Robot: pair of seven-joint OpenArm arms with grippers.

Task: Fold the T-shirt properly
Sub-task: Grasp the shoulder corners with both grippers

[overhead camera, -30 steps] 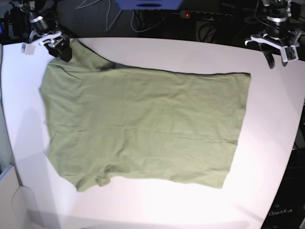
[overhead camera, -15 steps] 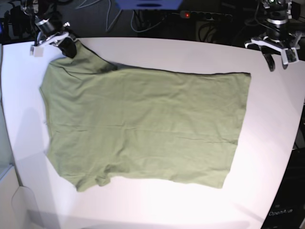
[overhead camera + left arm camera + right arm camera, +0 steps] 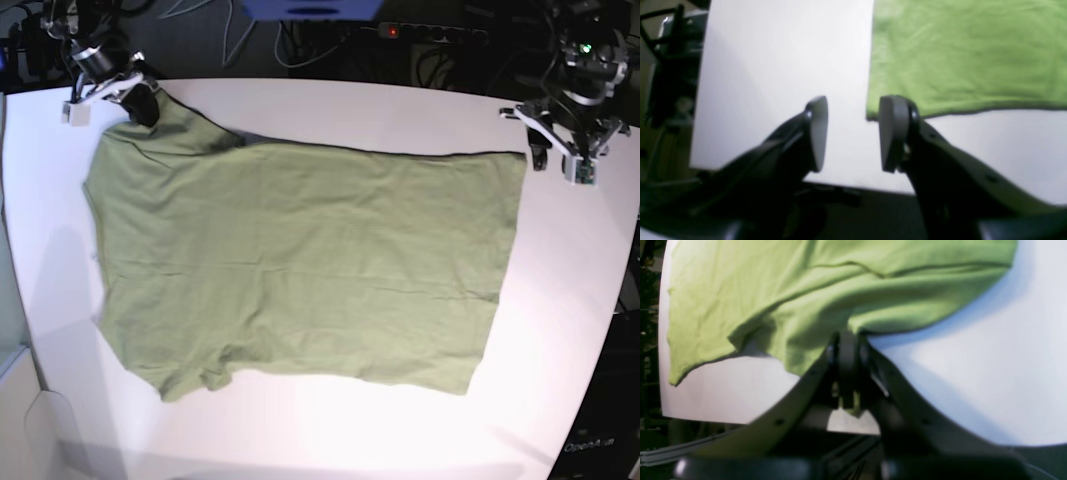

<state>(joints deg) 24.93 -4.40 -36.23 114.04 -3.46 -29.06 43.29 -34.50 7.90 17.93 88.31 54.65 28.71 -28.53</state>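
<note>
T-shirt [image 3: 300, 265] lies spread flat on the white tabletop [image 3: 400, 110], covering most of its middle; olive green, lightly wrinkled, no print visible. Hem edge runs along the 3 o'clock side of the base view, sleeves and shoulder end toward 9 o'clock. One sleeve points to 7 o'clock near the front edge of the tabletop; the other shoulder corner reaches up to 11 o'clock.

Right tool [image 3: 135, 92] sits at that 11 o'clock corner. Its two halves are pressed together on the cloth: the right wrist view shows a fold of green fabric [image 3: 826, 300] pinched between them, with the cloth pulled into a raised ridge running away from the pinch. A strip of green shows below the pinch point as well. The rest of the shirt beyond the ridge stays flat on the tabletop.

Left tool [image 3: 562, 150] hangs at 2 o'clock in the base view, just off the far hem corner of the shirt. Its halves stand apart with a clear gap, nothing between them. In the left wrist view the hem corner [image 3: 873, 113] lies close beside the right-hand pad [image 3: 890, 133]; contact cannot be told from this view. White tabletop shows through the gap.

Power strip [image 3: 430, 32] with a red light lies behind the tabletop at 12 o'clock.
</note>
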